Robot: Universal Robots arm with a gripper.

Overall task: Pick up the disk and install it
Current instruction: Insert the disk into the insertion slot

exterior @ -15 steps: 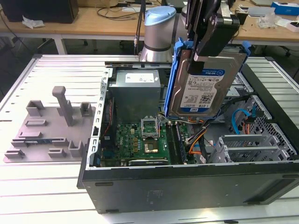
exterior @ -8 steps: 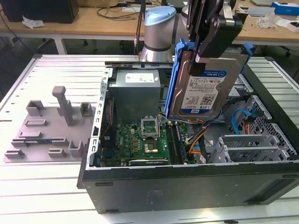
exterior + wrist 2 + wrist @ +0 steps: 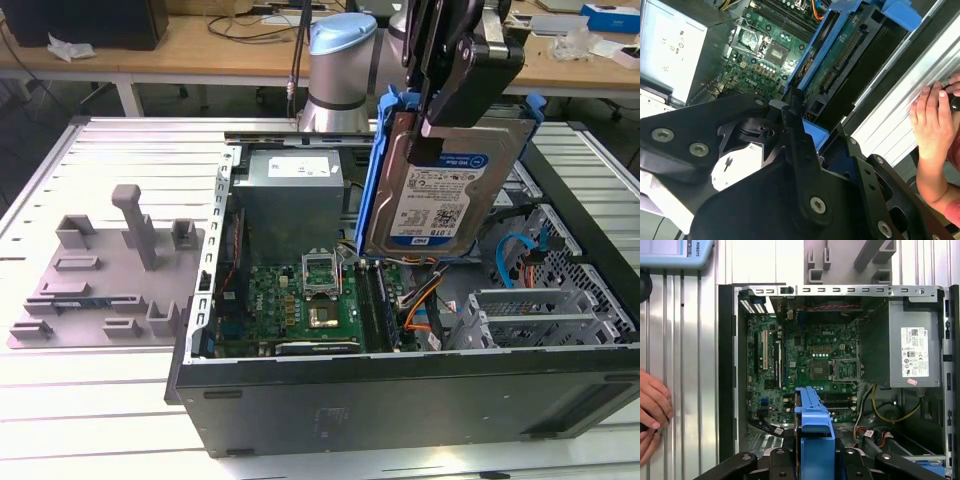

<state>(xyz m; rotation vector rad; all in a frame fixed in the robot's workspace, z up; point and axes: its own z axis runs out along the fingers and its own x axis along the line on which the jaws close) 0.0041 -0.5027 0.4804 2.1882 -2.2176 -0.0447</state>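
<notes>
Blue plastic rails frame the disk (image 3: 448, 190) as it hangs on edge above an open computer case (image 3: 400, 395). It is clamped by the gripper (image 3: 437, 125), whose black fingers (image 3: 460, 85) are closed on the drive's upper edge.

The exterior view gives the labelled face, white and blue with barcodes, turned toward the camera and slightly tipped. The drive's lower edge sits over the interior, between the motherboard (image 3: 310, 295) and the metal drive cage (image 3: 545, 310) on the exterior view's right.

The second wrist view offers the other side: the disk's (image 3: 840, 60) dark underside with its circuit board and connector row. It runs away from the gripper (image 3: 805, 125) toward the motherboard (image 3: 760, 50) below.

In the first wrist view the disk (image 3: 812, 415) is seen edge-on, a narrow blue rail projecting from the gripper (image 3: 815, 460) over the middle of the case (image 3: 727, 365).

Both wrist views also catch a person's hand (image 3: 652, 407) (image 3: 929, 114) resting on the ribbed aluminium table (image 3: 100, 420) beside the case.

The arm reaches in from above, its pale blue-capped joint (image 3: 340, 40) standing behind the case and its wrist angled steeply down toward the chassis.

A grey power supply (image 3: 290, 195) fills the case's far corner. A grey plastic fixture plate (image 3: 100, 285) lies on the table at the exterior view's left, apart from the case.
</notes>
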